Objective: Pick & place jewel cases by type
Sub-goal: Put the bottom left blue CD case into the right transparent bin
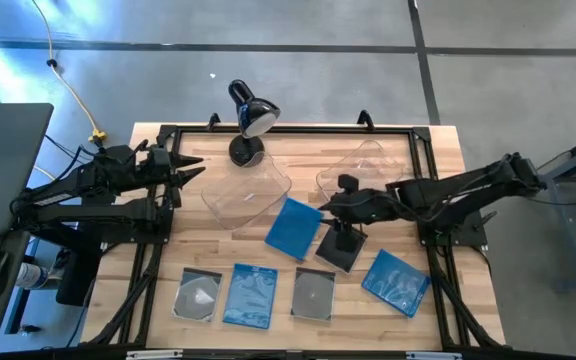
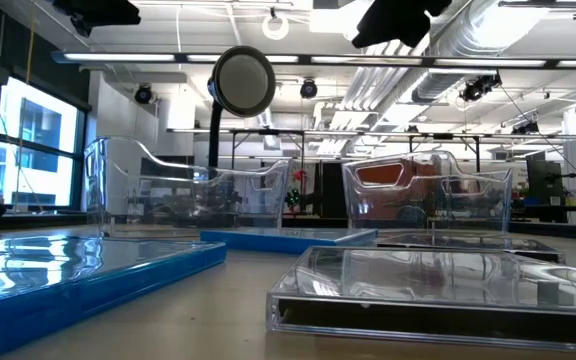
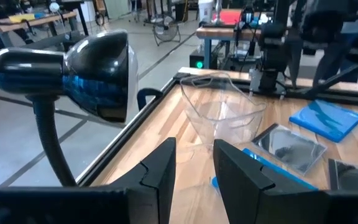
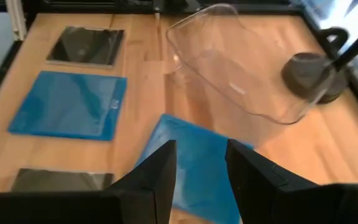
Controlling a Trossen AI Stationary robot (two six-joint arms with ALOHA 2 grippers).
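Several jewel cases lie flat on the wooden table. Along the near edge are a dark one (image 1: 198, 297), a blue one (image 1: 250, 295) and another dark one (image 1: 314, 295). A blue case (image 1: 396, 281) lies at the near right. At the centre lie a blue case (image 1: 293, 228) and a dark case (image 1: 340, 247). My right gripper (image 4: 201, 180) hovers open above the centre blue case (image 4: 191, 155), with nothing between its fingers. My left gripper (image 3: 194, 177) waits open at the table's left (image 1: 190, 172).
Two clear plastic bins stand at the far middle, one left (image 1: 246, 195) and one right (image 1: 363, 165). A black desk lamp (image 1: 251, 120) stands at the far edge by the left bin. A black frame (image 1: 423, 160) runs around the table.
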